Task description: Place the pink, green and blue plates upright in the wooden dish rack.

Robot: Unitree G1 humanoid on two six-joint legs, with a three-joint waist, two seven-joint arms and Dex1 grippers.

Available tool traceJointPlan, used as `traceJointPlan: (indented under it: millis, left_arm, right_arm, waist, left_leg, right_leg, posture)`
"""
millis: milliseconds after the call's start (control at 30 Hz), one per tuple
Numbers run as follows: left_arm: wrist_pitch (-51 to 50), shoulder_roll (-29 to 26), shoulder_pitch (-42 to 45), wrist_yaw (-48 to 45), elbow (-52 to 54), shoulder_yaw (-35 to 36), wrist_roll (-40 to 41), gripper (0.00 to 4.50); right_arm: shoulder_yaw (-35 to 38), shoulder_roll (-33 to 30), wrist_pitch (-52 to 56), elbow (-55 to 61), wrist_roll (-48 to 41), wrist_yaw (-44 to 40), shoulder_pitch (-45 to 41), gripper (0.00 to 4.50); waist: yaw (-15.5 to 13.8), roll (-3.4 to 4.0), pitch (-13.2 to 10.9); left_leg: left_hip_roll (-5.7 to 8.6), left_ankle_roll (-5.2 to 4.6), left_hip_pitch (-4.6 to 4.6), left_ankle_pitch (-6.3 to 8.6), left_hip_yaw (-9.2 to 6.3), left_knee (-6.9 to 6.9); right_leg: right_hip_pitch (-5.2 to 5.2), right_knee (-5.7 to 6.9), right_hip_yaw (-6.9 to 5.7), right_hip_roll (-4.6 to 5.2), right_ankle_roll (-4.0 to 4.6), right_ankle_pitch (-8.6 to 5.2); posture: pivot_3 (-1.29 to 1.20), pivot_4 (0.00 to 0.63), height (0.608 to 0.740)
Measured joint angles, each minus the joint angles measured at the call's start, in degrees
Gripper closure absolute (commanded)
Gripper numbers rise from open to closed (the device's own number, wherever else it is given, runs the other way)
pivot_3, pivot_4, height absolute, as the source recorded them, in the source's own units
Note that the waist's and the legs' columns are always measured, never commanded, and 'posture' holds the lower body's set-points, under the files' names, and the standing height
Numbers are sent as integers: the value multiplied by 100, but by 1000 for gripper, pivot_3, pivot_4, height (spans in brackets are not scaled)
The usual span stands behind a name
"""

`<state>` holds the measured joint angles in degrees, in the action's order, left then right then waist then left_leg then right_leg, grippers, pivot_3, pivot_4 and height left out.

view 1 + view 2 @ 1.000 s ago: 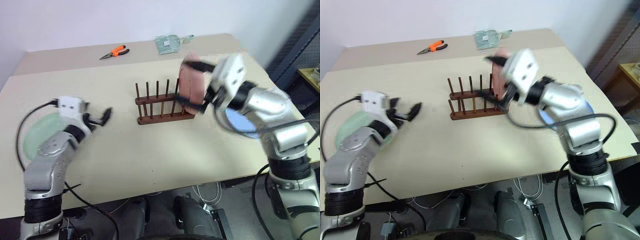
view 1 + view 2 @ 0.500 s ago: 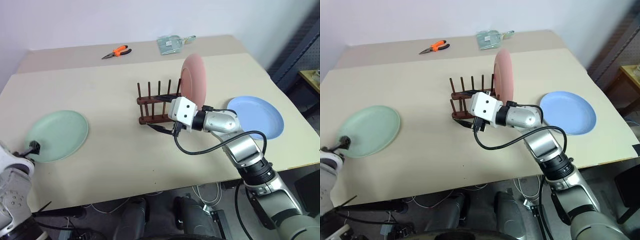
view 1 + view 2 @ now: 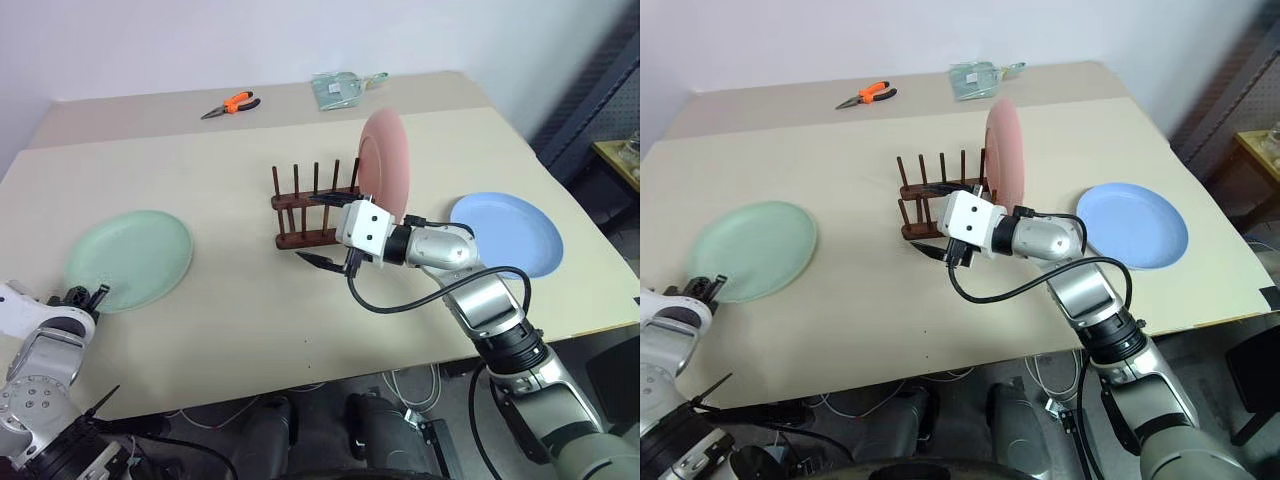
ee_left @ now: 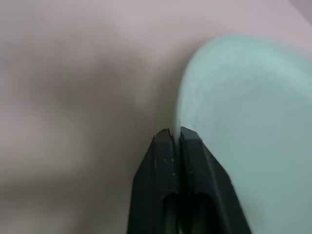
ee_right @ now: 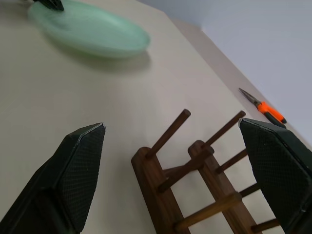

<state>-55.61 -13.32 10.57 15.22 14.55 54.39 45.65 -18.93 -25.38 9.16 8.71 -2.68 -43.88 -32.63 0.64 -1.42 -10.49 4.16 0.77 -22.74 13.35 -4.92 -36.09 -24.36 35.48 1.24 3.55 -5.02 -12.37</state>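
Pinching the near rim of the green plate point(image 4: 243, 122) between the two black fingers point(image 4: 161, 161) of my left gripper point(image 3: 88, 296), I have them pressed nearly together with only the thin pale edge of the plate showing in the slit between them. This plate is round, shallow, matte mint green, and it lies on the left part of the beige table point(image 3: 240, 290), well apart from the rack. My right gripper point(image 3: 325, 228) hangs at the near end of the wooden dish rack point(image 3: 315, 212), its fingers point(image 5: 73, 170) spread wide with nothing between them, one to either side of the rack's end pegs. That rack is dark brown, two rails with thin upright pegs. At its far right end the pink plate point(image 3: 385, 165) stands upright on edge between the pegs, pale pink and matte. Off to the right, apart from the rack, the blue plate point(image 3: 510, 235) lies flat on the table, light blue and of the same round, shallow form. Orange-handled pliers point(image 3: 230, 103) and a clear plastic packet point(image 3: 342, 86) lie near the table's far edge.
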Motion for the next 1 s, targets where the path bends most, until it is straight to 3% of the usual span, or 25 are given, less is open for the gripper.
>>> traceJointPlan:
  millis: [200,333,433,633,800,900,1000]
  left_arm:
    - [304,-431,345,-372,73,-717,-29,4441]
    - [613,-1130,1346,-701,555,-1450,-55,4441]
    - [643,-1340,2012,-822,796,-2108,-72,4441]
    - [470,-1456,2483,-913,916,-3385,-414,4441]
    - [387,-1094,2801,-814,928,-3937,-624,4441]
    - [341,-936,2827,-738,939,-4003,-652,4500]
    - [319,-886,2828,-724,939,-4005,-691,4500]
  right_arm:
    - [97,12,62,3,-36,-30,-17,0]
    - [147,89,-166,-30,128,98,-269,0]
    - [150,160,-538,-205,342,224,-509,0]
    - [117,191,-1380,-802,1190,764,-892,0]
    - [-100,223,-1835,-1202,1747,974,-950,0]
    - [-159,262,-1966,-1281,1876,987,-947,793]
    - [-238,254,-2046,-1350,2078,1034,-945,2274]
  waist:
    - [-51,-13,-6]
    - [-83,-19,-10]
    - [-81,-18,-9]
    - [-7,-17,-10]
    - [19,-16,-11]
    - [20,-15,-11]
    - [12,-15,-11]
  left_leg:
    - [1,3,-4,-2,-3,-6]
    - [3,6,-6,-3,6,-3]
    - [4,7,-2,-4,8,4]
    - [3,18,-2,-12,8,7]
    - [2,23,-2,-15,8,8]
    - [2,32,-2,-21,7,8]
    - [3,31,-3,-20,8,6]
  right_leg:
    - [1,0,-3,0,2,1]
    - [-3,-4,3,-1,5,4]
    - [-4,-3,3,-2,4,4]
    - [-8,2,5,-8,4,4]
    - [-9,4,6,-8,4,4]
    - [-10,6,7,-9,4,4]
    - [-10,6,7,-14,3,4]
  posture:
    - [0,150,740]
    - [0,150,740]
    - [0,150,740]
    - [0,150,740]
    - [0,150,740]
    - [0,150,740]
    - [0,150,740]
